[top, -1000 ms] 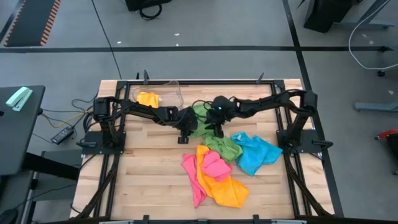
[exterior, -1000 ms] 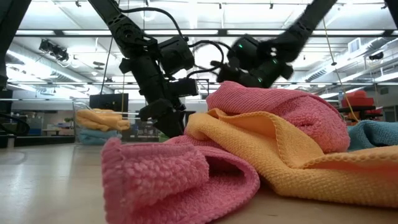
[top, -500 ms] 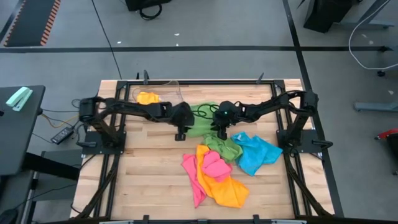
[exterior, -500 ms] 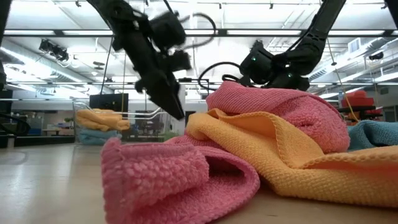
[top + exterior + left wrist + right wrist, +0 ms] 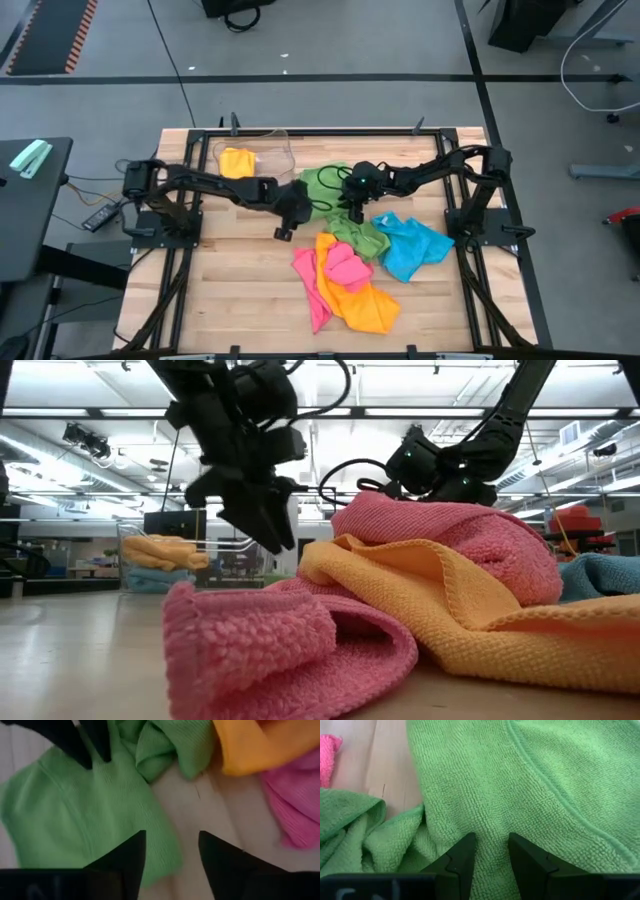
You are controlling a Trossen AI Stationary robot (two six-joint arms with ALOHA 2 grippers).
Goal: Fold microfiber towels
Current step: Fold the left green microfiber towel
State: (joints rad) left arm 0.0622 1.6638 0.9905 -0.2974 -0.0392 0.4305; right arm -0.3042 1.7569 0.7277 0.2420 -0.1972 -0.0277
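A green microfiber towel (image 5: 325, 187) (image 5: 530, 775) lies spread flat on the wooden table (image 5: 230, 270), and a bunched green part (image 5: 362, 237) lies beside it. My right gripper (image 5: 352, 213) (image 5: 491, 845) is part open on this towel at the flat part's near right. My left gripper (image 5: 283, 231) (image 5: 170, 847) hangs open above the towel's near left edge (image 5: 160, 845), touching nothing. Pink (image 5: 335, 265), orange (image 5: 360, 300) and blue (image 5: 412, 247) towels lie in a heap nearer the front. My right gripper holds its two fingers apart over a smooth stretch of the green towel (image 5: 491, 832). The fingers slant down at it from the table's right. The towel lies on the table, slack.
A clear plastic bin (image 5: 262, 150) holding a yellow cloth (image 5: 237, 160) stands at the far left. In the low view the pink towel (image 5: 260, 650) and orange towel (image 5: 450, 600) fill the foreground. Bare wood lies at the near left.
My left gripper has opened, let go of the green towel, and risen toward the table's near left. My right gripper has sunk onto the towel and then kept still. The towel now lies spread flatter toward the far edge.
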